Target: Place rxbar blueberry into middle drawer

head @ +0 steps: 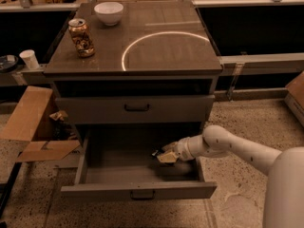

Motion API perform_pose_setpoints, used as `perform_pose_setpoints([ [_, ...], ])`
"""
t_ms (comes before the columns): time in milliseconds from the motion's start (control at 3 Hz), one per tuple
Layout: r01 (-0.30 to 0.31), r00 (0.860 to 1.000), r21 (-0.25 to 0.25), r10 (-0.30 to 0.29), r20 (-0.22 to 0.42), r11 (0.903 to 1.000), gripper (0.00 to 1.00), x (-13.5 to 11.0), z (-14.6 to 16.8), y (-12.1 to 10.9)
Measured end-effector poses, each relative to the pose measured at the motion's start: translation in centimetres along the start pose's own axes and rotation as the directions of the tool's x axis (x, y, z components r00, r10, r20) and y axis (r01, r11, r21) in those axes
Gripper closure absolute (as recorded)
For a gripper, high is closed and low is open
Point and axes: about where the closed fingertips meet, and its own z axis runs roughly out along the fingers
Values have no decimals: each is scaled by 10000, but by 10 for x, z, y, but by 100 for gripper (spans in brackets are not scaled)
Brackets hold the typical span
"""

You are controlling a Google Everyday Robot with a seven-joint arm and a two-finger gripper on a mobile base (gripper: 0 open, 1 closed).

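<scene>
Now: gripper (161, 156) sits low inside the open middle drawer (104, 191), right of centre, just above its floor. Jaws opening, letting go of a small dark sliver that pokes out to the left. I take it for the rxbar blueberry (155, 153); most of it is hidden by the jaws.

Handling, by judgement: light, flat, a fairly stiff bar in a slick wrapper, apt to slip or pivot if held by one end. Best hold is across the flat faces at mid-length, with a modest squeeze. Not fragile; a short drop onto the drawer floor should do no harm.

Writing: none readable on the wrapper. Soda can (81, 37) on the bench (180, 56) is patterned brown-gold, brand unreadable. White bowl (109, 12) is plain.
</scene>
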Motion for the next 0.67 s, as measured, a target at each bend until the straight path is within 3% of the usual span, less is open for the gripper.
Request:
perform_pose_setpoints([
  [333, 53, 9988, -102, -48, 487, 9999, 4, -8, -9, 4],
  [667, 37, 9925, -162, -17, 1222, 9999, 0, -8, -34, 11],
])
